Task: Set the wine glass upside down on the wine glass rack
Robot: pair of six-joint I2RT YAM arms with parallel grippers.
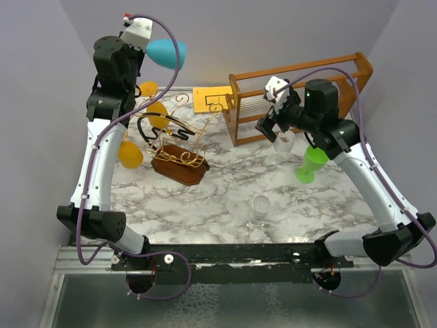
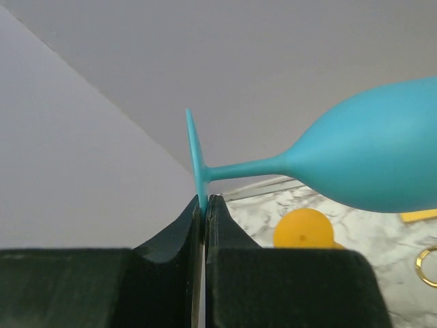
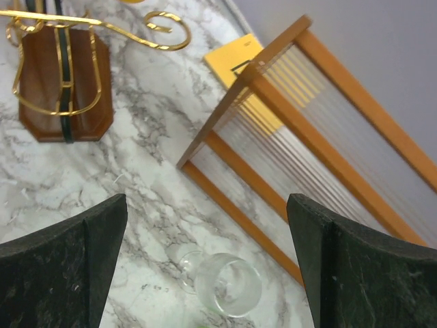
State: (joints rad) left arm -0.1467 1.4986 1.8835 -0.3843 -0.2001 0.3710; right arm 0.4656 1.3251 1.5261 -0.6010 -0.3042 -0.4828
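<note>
My left gripper (image 2: 205, 199) is raised high at the back left (image 1: 145, 45). It is shut on the rim of the foot of a teal wine glass (image 2: 369, 160), which lies sideways in the air (image 1: 165, 53). The wine glass rack (image 1: 179, 162), gold curly wire on a dark brown wooden base, stands below it on the marble; it also shows in the right wrist view (image 3: 61, 89). Two orange glasses hang on or beside it (image 1: 130, 154). My right gripper (image 3: 206, 205) is open and empty above an upright clear glass (image 3: 225, 283).
A large orange-brown wooden frame with clear rods (image 1: 300, 96) stands at the back right, with a yellow card (image 1: 210, 99) beside it. A green glass (image 1: 311, 164) stands under the right arm. Another clear glass (image 1: 260, 208) stands near the front centre.
</note>
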